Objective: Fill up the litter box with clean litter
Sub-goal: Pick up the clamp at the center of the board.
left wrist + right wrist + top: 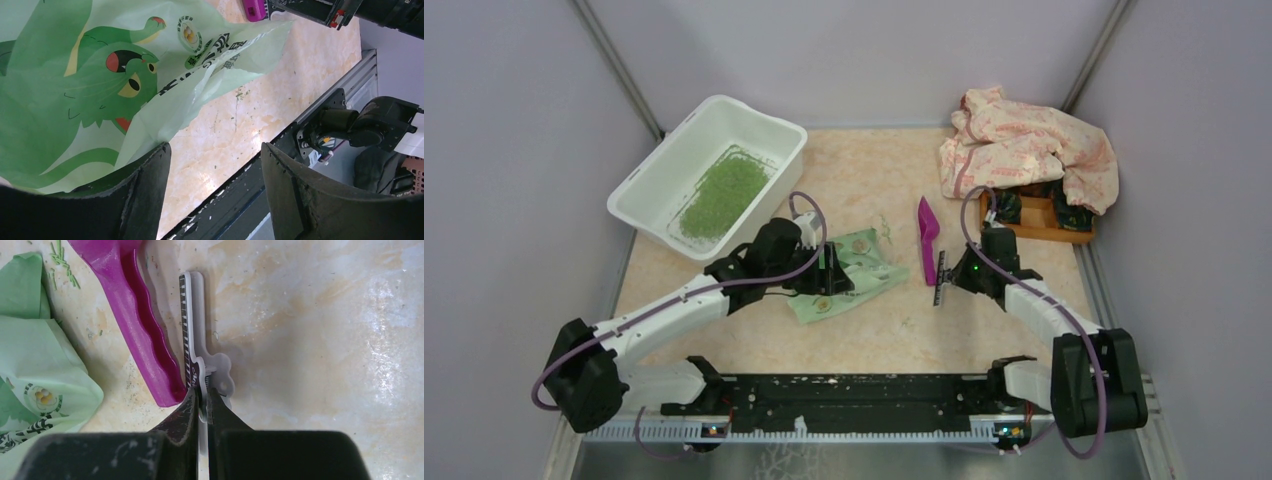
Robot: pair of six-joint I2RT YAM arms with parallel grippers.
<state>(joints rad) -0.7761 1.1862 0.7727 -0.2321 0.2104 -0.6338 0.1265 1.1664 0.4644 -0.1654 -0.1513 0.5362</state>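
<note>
While clean litter [722, 193] lies well apart — left gripper [214, 162] agape, right gripper [201, 392] pinching clip [197, 315].

Light green printed plastic bag [100, 75], left wrist view: row of bold dark characters slanting along crumpled edge, apparently Chinese, broken by folds, not readable. Round emblem [187, 32] just above them: yellow blobs at centre, ring of tiny print, too small to read. Right wrist view: same emblem and few black characters at bag corner, cut by frame edge, illegible. White flat plastic clip with black toothed strip [192, 315]: short white marking at strip's lower end, possibly letters, cannot tell. Top view: bag print only blur.
</note>
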